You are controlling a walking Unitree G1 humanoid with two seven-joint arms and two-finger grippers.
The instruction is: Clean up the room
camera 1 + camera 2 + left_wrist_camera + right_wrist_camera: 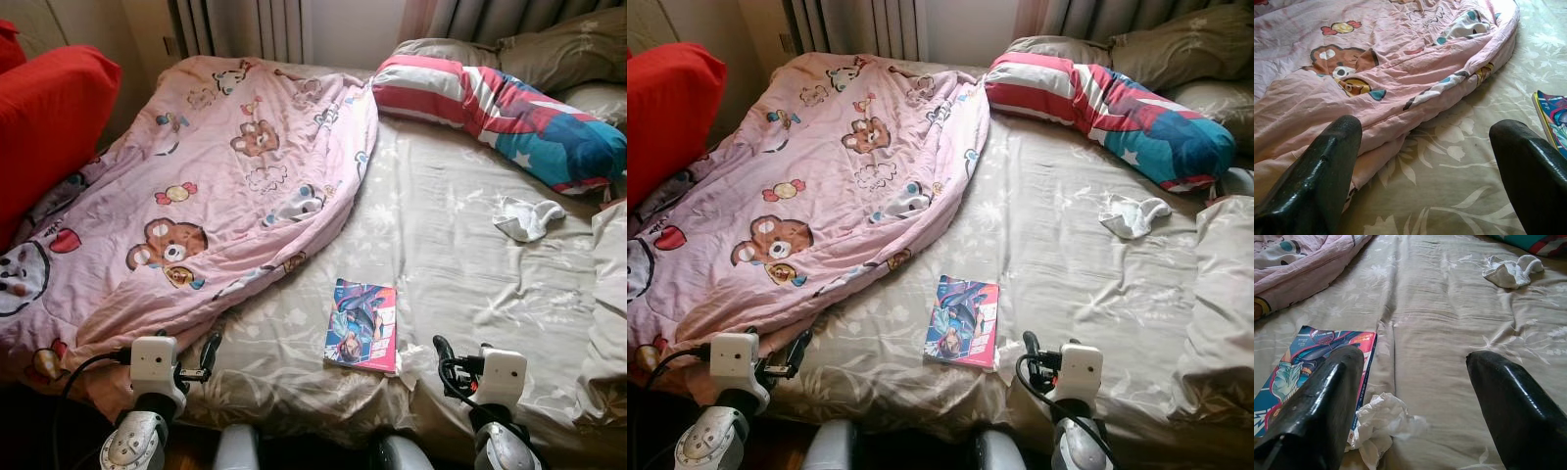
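Both grippers hover empty at the bed's near edge, left gripper (1425, 161) and right gripper (1415, 396) with fingers spread wide. Nothing is picked up yet (my judgement); the crumpled tissue (1382, 423) touching the magazine (361, 325) seems the easiest first grab. A pink quilt (206, 186) rumples the beige sheet (441, 255), with a white sock (527, 217) near the striped pillow (500, 108).

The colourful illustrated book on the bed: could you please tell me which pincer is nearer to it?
Right. The right pincer sits just beside the colourful illustrated book; the left pincer is farther off, by the pink quilt.
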